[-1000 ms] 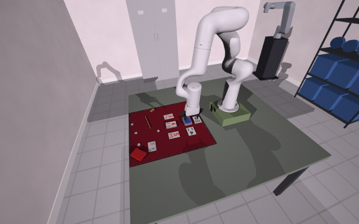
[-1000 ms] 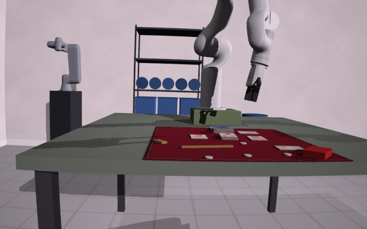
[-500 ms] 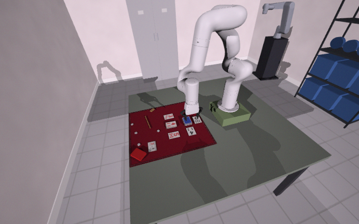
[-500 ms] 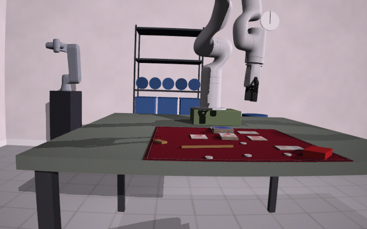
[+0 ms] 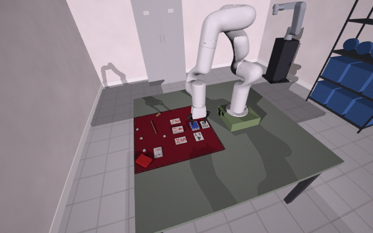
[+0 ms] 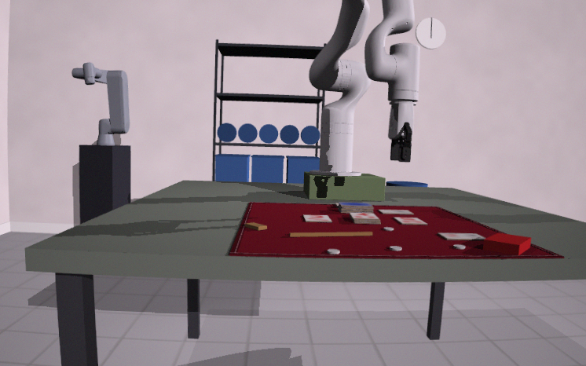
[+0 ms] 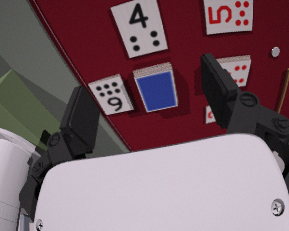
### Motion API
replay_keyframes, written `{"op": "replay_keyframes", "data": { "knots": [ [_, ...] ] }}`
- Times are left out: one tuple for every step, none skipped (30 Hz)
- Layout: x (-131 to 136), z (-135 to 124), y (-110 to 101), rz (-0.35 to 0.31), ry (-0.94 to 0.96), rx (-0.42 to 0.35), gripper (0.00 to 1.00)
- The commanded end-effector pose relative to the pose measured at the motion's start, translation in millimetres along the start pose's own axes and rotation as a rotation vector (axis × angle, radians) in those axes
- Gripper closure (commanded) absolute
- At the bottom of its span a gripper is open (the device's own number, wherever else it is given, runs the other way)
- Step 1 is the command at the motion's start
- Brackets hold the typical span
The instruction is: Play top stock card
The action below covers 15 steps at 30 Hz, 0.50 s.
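The gripper (image 7: 152, 94) hangs spread wide and empty above the cloth (image 5: 179, 150), its fingers well clear of it. The blue-backed stock (image 7: 155, 89) lies below between them, beside the black 6 (image 7: 111, 94) and under the black 4 (image 7: 139, 24)

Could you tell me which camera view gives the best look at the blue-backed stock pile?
The wrist view: the stock sits nearly centred between the open gripper's fingers, its blue back plain. The top view shows it small, just below the gripper. The exterior view shows only its edge-on stack.
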<state>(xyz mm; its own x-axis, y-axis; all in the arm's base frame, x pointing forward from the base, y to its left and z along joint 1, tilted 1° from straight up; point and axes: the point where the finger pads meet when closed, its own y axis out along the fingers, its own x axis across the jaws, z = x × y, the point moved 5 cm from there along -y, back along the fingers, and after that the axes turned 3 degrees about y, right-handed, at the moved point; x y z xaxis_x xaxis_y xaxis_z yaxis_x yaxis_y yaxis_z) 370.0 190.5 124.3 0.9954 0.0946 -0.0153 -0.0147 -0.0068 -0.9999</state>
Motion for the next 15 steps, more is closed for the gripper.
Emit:
{"op": "replay_keyframes", "data": {
  "knots": [
    [0.9,0.0,-0.6,-0.003,-0.001,0.004,0.0],
    [1.0,0.0,-0.7,-0.003,-0.001,0.005,0.0],
    [1.0,0.0,-0.7,-0.003,-0.001,0.005,0.0],
    [1.0,0.0,-0.7,-0.003,-0.001,0.005,0.0],
    [1.0,0.0,-0.7,-0.003,-0.001,0.005,0.0],
    [1.0,0.0,-0.7,-0.003,-0.001,0.005,0.0],
    [1.0,0.0,-0.7,-0.003,-0.001,0.005,0.0],
    [1.0,0.0,-0.7,-0.003,-0.001,0.005,0.0],
    [1.0,0.0,-0.7,-0.003,-0.001,0.005,0.0],
    [1.0,0.0,-0.6,-0.003,-0.001,0.005,0.0],
    [1.0,0.0,-0.6,-0.003,-0.003,0.005,0.0],
    [1.0,-0.1,-0.5,-0.003,-0.006,0.005,0.0],
    [1.0,-0.1,-0.4,-0.003,-0.012,0.005,0.0],
    [1.0,-0.1,-0.2,-0.003,-0.019,0.005,0.0],
    [1.1,-0.1,0.0,-0.003,-0.029,0.005,0.0]
  ]
}}
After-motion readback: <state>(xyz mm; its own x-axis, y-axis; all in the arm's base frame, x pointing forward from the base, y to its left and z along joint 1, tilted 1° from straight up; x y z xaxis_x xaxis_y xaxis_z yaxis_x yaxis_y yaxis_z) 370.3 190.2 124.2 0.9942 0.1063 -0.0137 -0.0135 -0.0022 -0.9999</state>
